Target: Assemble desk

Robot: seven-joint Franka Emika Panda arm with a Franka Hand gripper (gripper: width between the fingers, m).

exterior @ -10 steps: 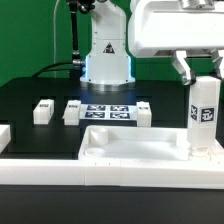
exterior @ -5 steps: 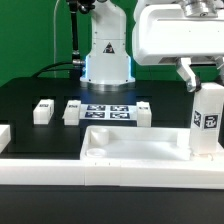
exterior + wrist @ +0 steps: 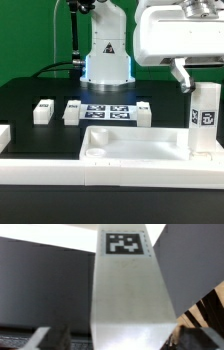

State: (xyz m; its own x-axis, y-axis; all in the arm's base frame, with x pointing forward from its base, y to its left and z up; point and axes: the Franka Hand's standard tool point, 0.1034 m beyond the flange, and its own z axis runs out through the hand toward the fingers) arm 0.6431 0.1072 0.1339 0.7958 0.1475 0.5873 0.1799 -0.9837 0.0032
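Note:
The white desk top (image 3: 130, 150) lies at the front with its recessed face up. One white square leg (image 3: 205, 118) stands upright in its corner on the exterior view's right, with a tag on its side. My gripper (image 3: 200, 80) comes down from above and is opening around the top of this leg. In the wrist view the leg (image 3: 125, 291) fills the middle with its tag at the far end. My gripper (image 3: 120, 336) has one dark finger (image 3: 45, 336) showing on each side of the leg. Three more legs lie behind the top: (image 3: 42, 111), (image 3: 73, 111), (image 3: 144, 112).
The marker board (image 3: 108, 111) lies flat between the loose legs, in front of the arm's base (image 3: 106, 60). A low white border bar (image 3: 100, 172) runs along the front edge. Another white piece (image 3: 4, 133) sits at the exterior view's left edge.
The corner leg sat tilted and slightly lower half a second ago. It now stands upright again in the same corner of the desk top. The loose legs have not moved.

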